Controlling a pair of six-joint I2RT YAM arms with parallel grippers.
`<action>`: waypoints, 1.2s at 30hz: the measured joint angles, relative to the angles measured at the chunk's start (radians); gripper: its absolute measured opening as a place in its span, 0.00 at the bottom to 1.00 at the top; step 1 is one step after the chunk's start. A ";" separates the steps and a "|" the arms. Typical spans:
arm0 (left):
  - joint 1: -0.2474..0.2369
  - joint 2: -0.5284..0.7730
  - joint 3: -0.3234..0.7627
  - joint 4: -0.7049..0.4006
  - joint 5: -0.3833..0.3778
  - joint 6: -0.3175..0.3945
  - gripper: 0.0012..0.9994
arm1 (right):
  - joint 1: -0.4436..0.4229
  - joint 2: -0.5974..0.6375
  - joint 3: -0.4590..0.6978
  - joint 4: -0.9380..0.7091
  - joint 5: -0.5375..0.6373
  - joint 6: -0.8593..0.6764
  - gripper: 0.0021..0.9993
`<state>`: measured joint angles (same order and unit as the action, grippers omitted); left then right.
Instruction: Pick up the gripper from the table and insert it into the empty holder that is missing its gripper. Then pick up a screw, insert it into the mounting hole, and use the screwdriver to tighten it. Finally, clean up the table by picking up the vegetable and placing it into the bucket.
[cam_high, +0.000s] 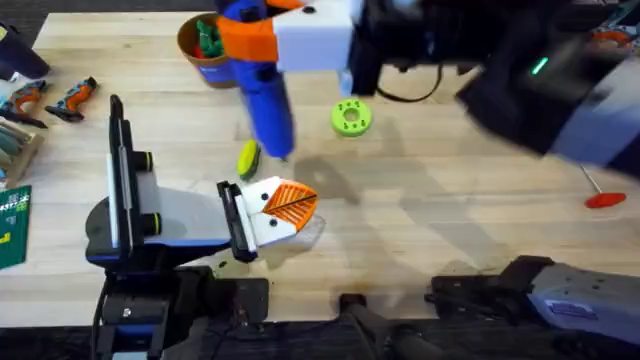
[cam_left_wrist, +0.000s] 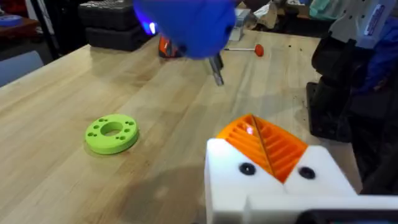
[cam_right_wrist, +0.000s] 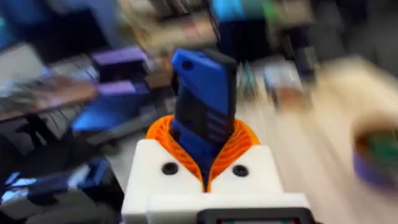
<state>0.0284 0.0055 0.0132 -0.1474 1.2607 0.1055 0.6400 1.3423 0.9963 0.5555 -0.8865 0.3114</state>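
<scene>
1. The right gripper (cam_right_wrist: 205, 171) is squeezed tight on the blue screwdriver (cam_high: 265, 95). Its orange pads (cam_right_wrist: 239, 146) hug the screwdriver on both sides.
2. The screwdriver hangs above the wooden table (cam_high: 420, 230). Its metal tip (cam_left_wrist: 216, 68) points down, close above the left gripper.
3. The left gripper (cam_high: 285, 208) sits low over the table, white with orange ribbed pads (cam_left_wrist: 267, 143). The pads press together with nothing between them.
4. The yellow-green vegetable (cam_high: 248, 157) lies on the table, just beside the left gripper.
5. The green disc (cam_high: 351, 117) with holes lies a bit further from the left gripper.
6. The tan bucket (cam_high: 200, 55) with a blue band stands well away from the left gripper, behind the screwdriver.
7. A thin rod with a red handle (cam_high: 603, 198) lies far off.
</scene>
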 joint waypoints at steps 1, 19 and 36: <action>0.000 0.000 0.000 0.000 0.000 0.000 0.00 | -0.015 0.004 0.046 -0.159 0.013 -0.038 0.03; 0.000 0.000 0.000 0.000 0.000 0.000 0.00 | -0.290 0.043 0.536 -1.669 0.778 -1.072 0.03; 0.000 0.000 0.000 0.000 0.000 0.000 0.00 | -0.376 0.645 0.521 -1.546 1.041 -1.396 0.03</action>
<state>0.0284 0.0053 0.0132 -0.1471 1.2606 0.1053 0.2642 1.9871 1.5170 -0.9905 0.1543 -1.0845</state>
